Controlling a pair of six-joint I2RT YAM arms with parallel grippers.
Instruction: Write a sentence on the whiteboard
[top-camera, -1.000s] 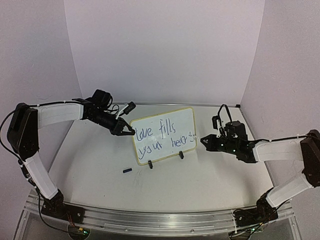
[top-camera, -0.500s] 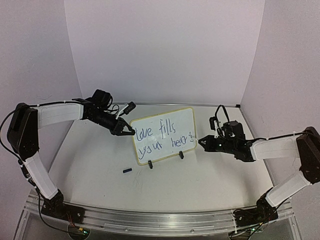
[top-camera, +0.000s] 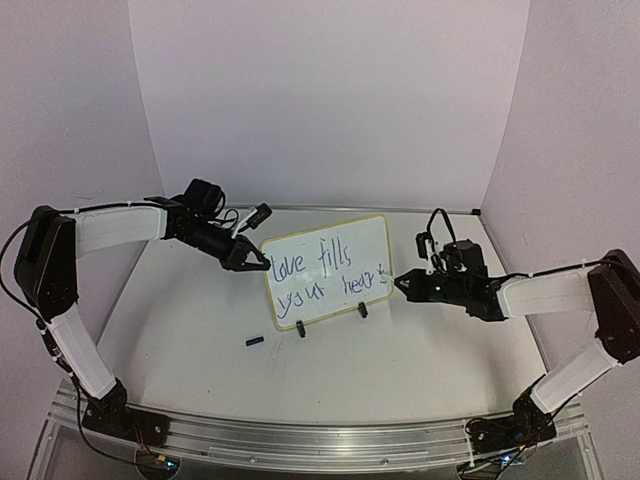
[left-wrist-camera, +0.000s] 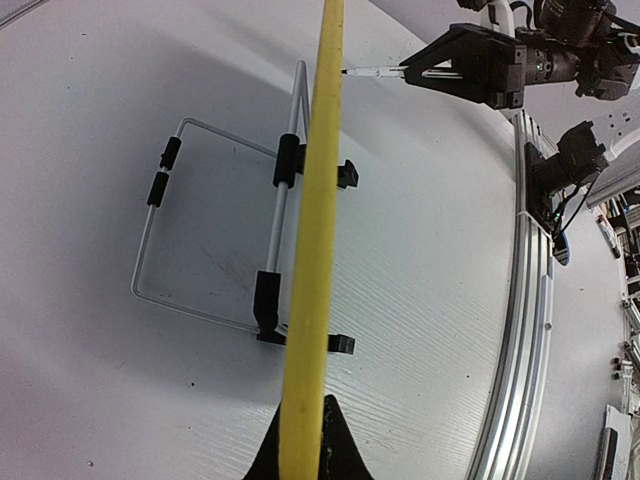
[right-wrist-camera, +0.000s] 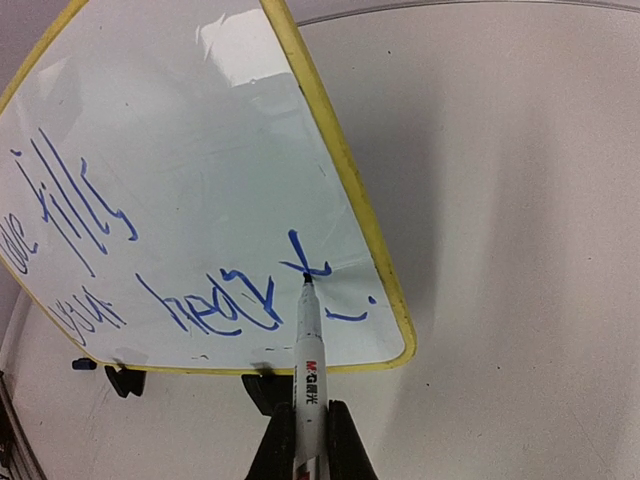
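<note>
The left wrist view is showing what the top view is hiding: a wire stand (left-wrist-camera: 157, 188) behind the whiteboard (left-wrist-camera: 318, 200), and the left end effector (left-wrist-camera: 300, 455) clamping the board's yellow rim edge-on. The right wrist view is showing the right end effector (right-wrist-camera: 305, 440) closed on a marker (right-wrist-camera: 308, 370), its tip touching the end of the sentence (right-wrist-camera: 225, 305). The whiteboard is standing propped on the bench (top-camera: 200, 330) between the 2 end effectors, 1 at its left edge, 1 at its lower right corner.

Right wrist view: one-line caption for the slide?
Right pincer holds a marker with its tip at the end of the blue sentence on the yellow-rimmed whiteboard.
</note>
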